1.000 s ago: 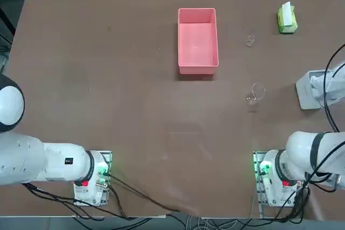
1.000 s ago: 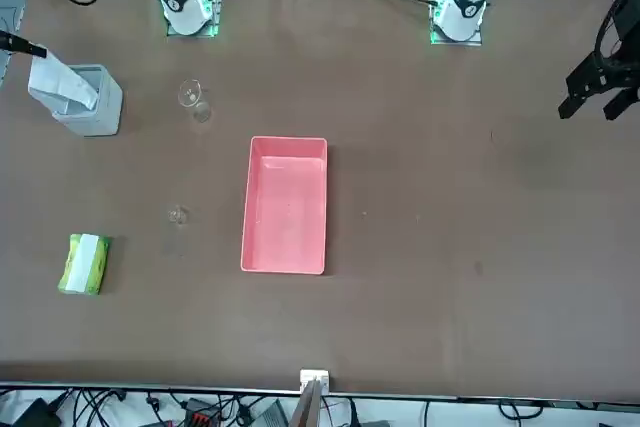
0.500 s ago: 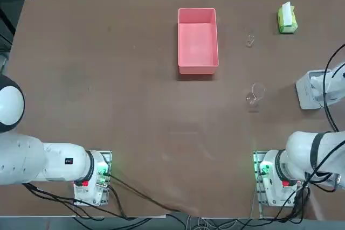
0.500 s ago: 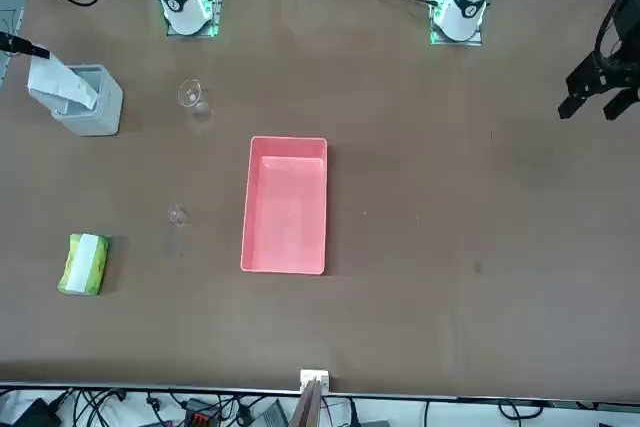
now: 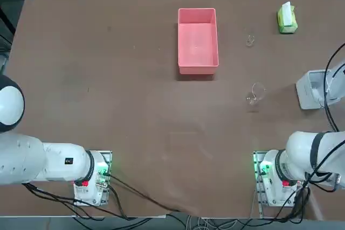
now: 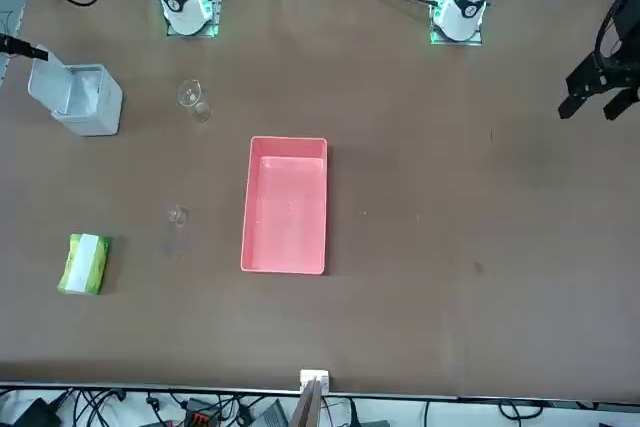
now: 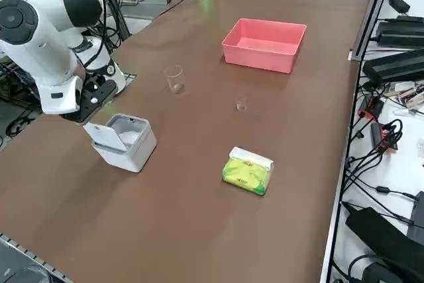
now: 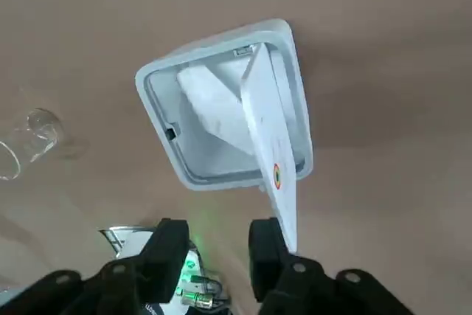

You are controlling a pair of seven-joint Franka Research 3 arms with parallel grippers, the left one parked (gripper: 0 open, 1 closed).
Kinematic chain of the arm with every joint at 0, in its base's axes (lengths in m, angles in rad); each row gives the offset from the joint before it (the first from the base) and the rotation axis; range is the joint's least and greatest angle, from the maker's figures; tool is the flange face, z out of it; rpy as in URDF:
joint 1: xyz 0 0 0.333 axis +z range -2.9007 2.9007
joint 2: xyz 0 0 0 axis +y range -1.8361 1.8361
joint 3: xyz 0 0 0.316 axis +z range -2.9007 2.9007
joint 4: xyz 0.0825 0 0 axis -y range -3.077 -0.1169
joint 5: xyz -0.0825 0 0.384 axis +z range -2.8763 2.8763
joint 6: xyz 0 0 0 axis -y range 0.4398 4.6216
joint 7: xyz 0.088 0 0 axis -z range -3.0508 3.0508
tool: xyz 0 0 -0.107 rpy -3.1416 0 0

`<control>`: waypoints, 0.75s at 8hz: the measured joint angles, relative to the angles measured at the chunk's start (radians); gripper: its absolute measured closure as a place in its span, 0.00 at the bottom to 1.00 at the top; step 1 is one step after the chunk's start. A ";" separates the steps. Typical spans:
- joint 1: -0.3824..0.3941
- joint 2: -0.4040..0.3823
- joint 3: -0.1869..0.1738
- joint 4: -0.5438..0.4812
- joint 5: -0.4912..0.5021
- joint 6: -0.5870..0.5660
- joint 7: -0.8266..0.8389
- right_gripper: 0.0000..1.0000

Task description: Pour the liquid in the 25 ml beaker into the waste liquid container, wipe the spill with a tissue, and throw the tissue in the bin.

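The bin (image 8: 221, 175) stands with its lid (image 8: 270, 142) swung open, and the white tissue (image 8: 210, 105) lies inside it. My right gripper (image 8: 217, 245) hovers just above the bin (image 7: 136, 150), open, with nothing between its fingers. The tiny 25 ml beaker (image 5: 250, 40) stands upright on the table between the pink waste liquid container (image 5: 198, 69) and the yellow-green tissue pack (image 5: 287, 19). In the right side view the beaker (image 7: 241, 103) sits well beyond the bin, toward the pink container (image 7: 262, 59).
A larger clear beaker (image 5: 256, 92) stands between the bin (image 5: 310, 92) and the table's middle, close to the gripper's side. A white tissue sticks out of the tissue pack (image 7: 248, 170). Cables and equipment line the table's far edge.
The white tissue that hung from my right gripper over the bin has dropped into it. The fingers have opened.
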 joint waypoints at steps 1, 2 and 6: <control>0.003 0.000 0.004 0.009 0.000 0.000 0.000 0.45; 0.015 0.000 0.007 0.022 0.000 0.000 -0.001 0.42; 0.162 0.000 0.016 0.131 0.002 0.001 -0.008 0.00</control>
